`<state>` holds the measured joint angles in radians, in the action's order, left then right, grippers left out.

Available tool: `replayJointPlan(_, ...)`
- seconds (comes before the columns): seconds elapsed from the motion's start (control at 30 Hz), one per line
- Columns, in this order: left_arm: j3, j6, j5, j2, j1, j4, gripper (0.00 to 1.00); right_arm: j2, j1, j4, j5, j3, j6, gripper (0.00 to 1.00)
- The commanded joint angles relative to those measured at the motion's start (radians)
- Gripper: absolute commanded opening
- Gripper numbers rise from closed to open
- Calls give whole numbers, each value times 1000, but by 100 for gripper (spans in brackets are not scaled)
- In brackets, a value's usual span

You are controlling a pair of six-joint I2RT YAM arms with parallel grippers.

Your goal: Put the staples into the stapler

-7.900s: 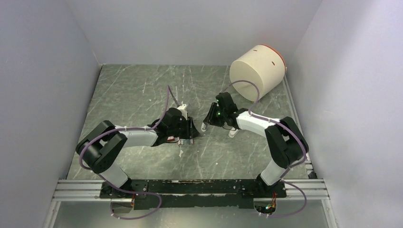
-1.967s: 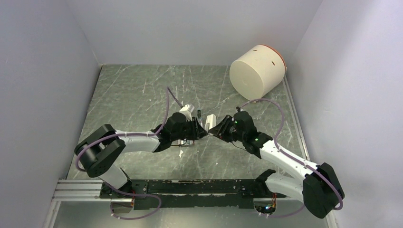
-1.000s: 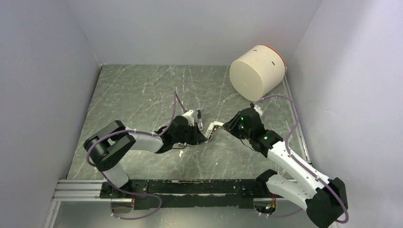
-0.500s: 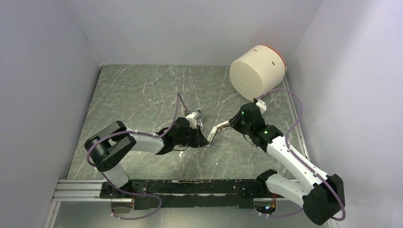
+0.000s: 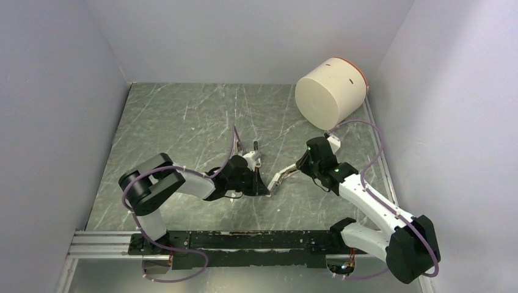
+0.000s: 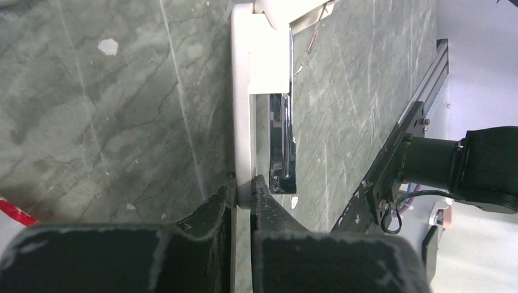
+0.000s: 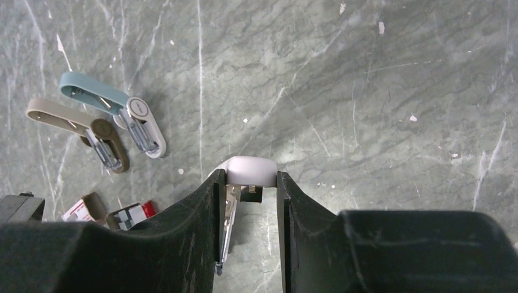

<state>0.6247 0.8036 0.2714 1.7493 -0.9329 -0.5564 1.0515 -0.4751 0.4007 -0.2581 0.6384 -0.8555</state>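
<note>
Step in hand, by the look of it: prising stapler [image 5: 278, 180] open so the mag can take a strip.

L gripper [image 6: 244, 184] pinched narrow on thin edge of white base [image 6: 241, 110], pinning it low on table [image 7: 366, 91]. R gripper [image 7: 249, 183] part-closed round the rounded end of white cover [image 7: 247, 170], fingers snug on both sides. Cover angled off from base in top view. Chrome mag [image 6: 283, 140] exposed beside base in L wrist view; can't tell if empty.

As for staples [image 7: 130, 216]: lying on table at lower left of R wrist view, just beside little red box [image 7: 77, 210], well apart from both grippers and held by neither. Blue stapler [image 7: 104, 94] & tan stapler [image 7: 64, 116] side by side near them, not involved.

To do it well:
- Hold L pinch firm & flat so base can't lift or twist w/ the pull.
- Swing cover round its hinge, not straight up. Grip on base is only a thin edge, so prob. slips otherwise.
- Go slow near end of hinge travel, no forcing.
- Stop once mag channel is fully clear from above.
- Leave cover where it stays open by itself if poss., since R gripper is prob. needed next to fetch a strip.
- Let go gently & check for snap-back.
</note>
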Motion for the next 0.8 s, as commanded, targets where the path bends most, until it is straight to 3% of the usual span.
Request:
replayJointPlan(0.0,4,53,55,18,-15,-30,5,-5,15,-20,-19,-26,11,30)
replayJointPlan(0.23,20,168,58,39,-14,-2,5,5,14,-12,64,-47,7,35)
replayJointPlan(0.77,63,212,18,44,-13,67,5,-18,13,-87,207,-81,29,46)
